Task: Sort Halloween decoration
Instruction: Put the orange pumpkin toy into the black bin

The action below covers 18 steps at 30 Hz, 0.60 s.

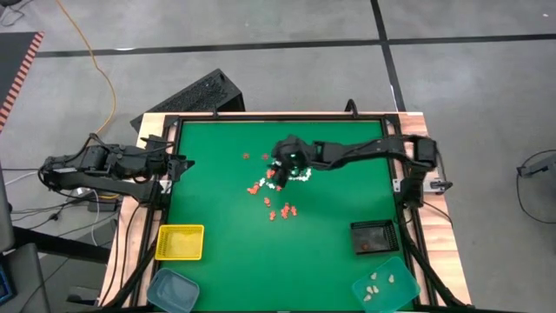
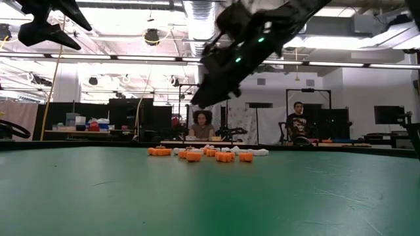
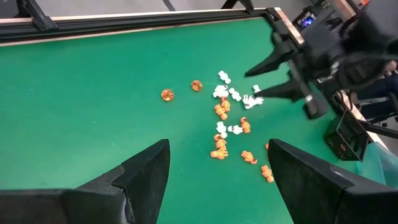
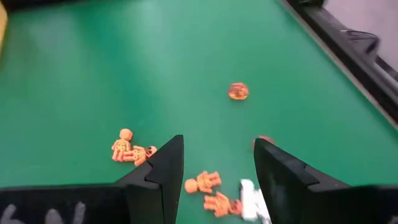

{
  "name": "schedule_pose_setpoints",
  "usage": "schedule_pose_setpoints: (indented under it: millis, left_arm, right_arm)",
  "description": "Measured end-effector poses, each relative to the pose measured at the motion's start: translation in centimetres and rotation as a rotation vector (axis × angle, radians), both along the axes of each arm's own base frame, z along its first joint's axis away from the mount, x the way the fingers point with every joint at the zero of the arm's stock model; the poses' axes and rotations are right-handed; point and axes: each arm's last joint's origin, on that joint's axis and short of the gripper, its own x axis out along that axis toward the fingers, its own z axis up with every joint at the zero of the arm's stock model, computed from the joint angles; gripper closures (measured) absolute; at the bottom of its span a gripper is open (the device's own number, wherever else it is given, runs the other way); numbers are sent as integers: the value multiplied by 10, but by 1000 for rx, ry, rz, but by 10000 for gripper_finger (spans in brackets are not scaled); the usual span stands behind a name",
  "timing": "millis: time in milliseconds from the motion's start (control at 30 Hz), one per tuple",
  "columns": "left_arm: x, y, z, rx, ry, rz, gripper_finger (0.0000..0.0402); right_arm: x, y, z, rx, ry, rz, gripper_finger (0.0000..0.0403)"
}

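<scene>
The Halloween decoration is a loose cluster of tiny orange and white trinkets (image 1: 276, 189) lying on the green mat near its middle, also in the low view (image 2: 210, 154). Two round orange ones (image 3: 181, 90) lie apart on the far side. My right gripper (image 3: 254, 84) hangs open above the cluster's far part, slanting down, clear of the mat (image 2: 200, 98). In its wrist view, orange figures (image 4: 202, 182) and a white one (image 4: 252, 199) show on the mat past the open fingers (image 4: 217, 146). My left gripper (image 3: 217, 149) waits open and raised at the mat's left edge (image 1: 178, 165).
A yellow tray (image 1: 181, 242) and a teal tray (image 1: 171, 289) stand at the near left. A black tray (image 1: 373, 236) and a teal tray with cream pieces (image 1: 385, 287) stand at the near right. A black frame rims the mat (image 1: 261, 117). People sit beyond the table (image 2: 202, 124).
</scene>
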Motion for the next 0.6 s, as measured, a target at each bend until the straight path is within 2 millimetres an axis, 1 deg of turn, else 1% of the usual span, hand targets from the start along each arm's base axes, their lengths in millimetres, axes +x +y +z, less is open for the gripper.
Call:
schedule_pose_setpoints:
  millis: [133, 267, 367, 433, 533, 600]
  left_arm:
    - [0, 0, 0, 0, 0, 0, 141]
    - [0, 0, 0, 3, 0, 3, 141]
    - [0, 0, 0, 9, 2, 4, 141]
    - [0, 0, 0, 14, 4, 3, 141]
    - [0, 1, 0, 21, 4, 14, 141]
    - [0, 1, 0, 22, 5, 14, 141]
  right_arm:
    - [22, -18, -16, 19, 59, -37, 214]
    - [34, -36, -30, 72, 96, -115, 214]
    - [41, -45, -34, 85, 111, -172, 214]
    - [46, -49, -32, 86, 102, -180, 214]
    - [52, -52, -33, 84, 106, -227, 214]
    - [51, -52, -34, 96, 131, -264, 214]
